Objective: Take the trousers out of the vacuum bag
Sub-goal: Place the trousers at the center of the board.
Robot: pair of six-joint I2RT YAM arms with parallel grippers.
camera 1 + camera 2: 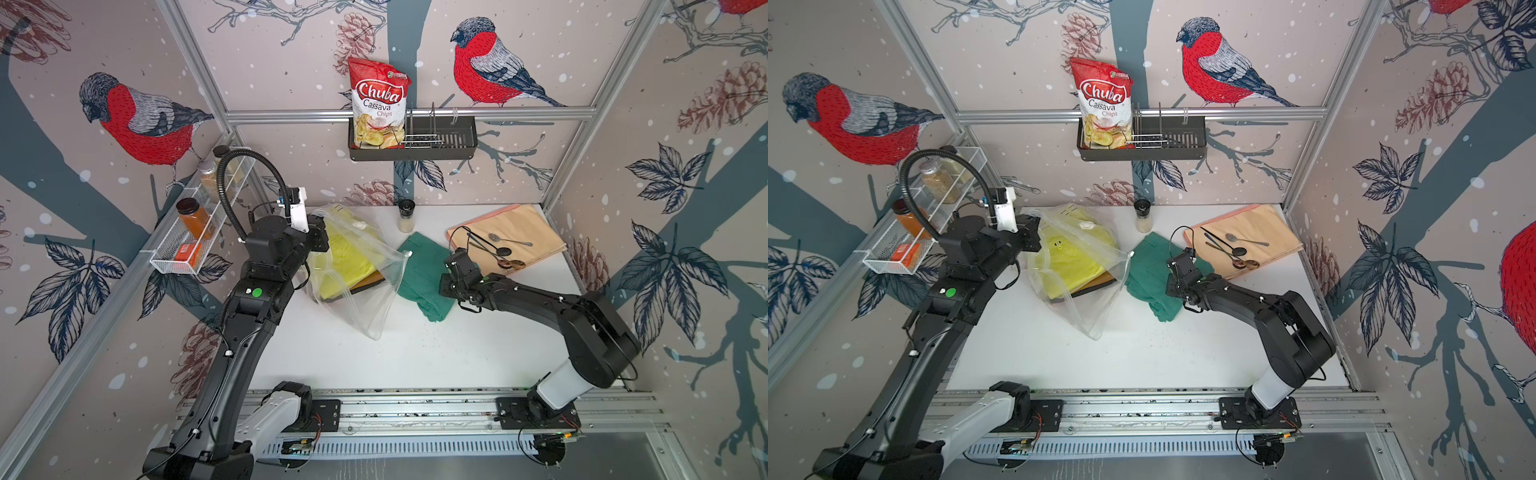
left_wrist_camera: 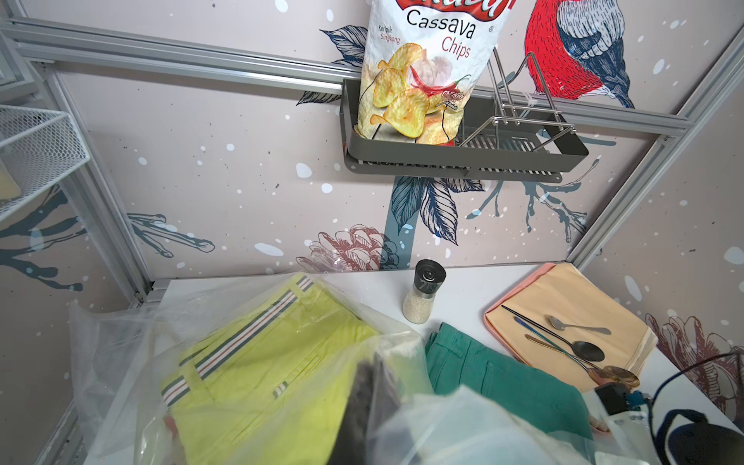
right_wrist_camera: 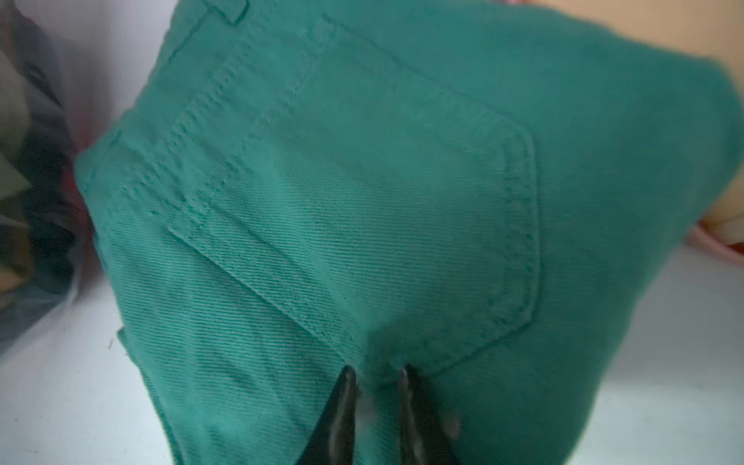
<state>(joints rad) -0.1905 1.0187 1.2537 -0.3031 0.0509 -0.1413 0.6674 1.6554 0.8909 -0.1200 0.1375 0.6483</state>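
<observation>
— Where are the teal trousers (image 1: pixel 417 266) found?
— Right of the vacuum bag (image 1: pixel 374 299), under the right gripper (image 3: pixel 374 376), jaws partly open. The bag's far-left edge is clamped by the closed left gripper (image 1: pixel 320 241).

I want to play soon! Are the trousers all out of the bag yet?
Not yet. The teal trousers lie outside on the table, under the right gripper. The left gripper seems to hold the vacuum bag. Yellow trousers and darker ones underneath are still inside.
</observation>
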